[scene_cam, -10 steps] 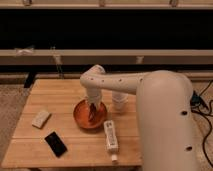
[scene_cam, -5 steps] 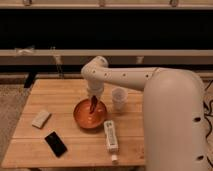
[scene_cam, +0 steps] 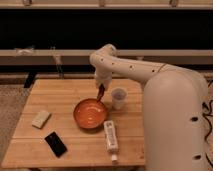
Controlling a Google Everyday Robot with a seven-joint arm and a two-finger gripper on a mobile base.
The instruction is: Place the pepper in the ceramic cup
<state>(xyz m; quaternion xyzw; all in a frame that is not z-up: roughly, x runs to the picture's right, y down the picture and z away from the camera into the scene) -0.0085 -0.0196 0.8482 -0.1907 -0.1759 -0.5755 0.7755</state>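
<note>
Above the far rim of the orange bowl [scene_cam: 80, 118], near the middle of the bench [scene_cam: 62, 97]: the pepper [scene_cam: 101, 93], dark red, slender, hanging nearly upright, clear of the wood.

Held by the gripper [scene_cam: 101, 88], which is clamped on its upper end. This is judged from the pepper dangling free below it. A grip at the top leaves the tip free to enter a narrow mouth.

Just right of it, toward the right edge: the ceramic cup [scene_cam: 118, 98], pale, upright, mouth up. It stands apart from both bowl and pepper, so a short sideways carry appears to remain.

Front edge, right of centre: white bottle [scene_cam: 111, 136], lying on its side.

Front-left corner: black phone [scene_cam: 55, 144], flat.

Left edge: pale block [scene_cam: 41, 118], flat.

Not made out: the exact contact on the pepper's top, and the cup's contents. The bench's front-right corner is hidden behind the robot's white body.
</note>
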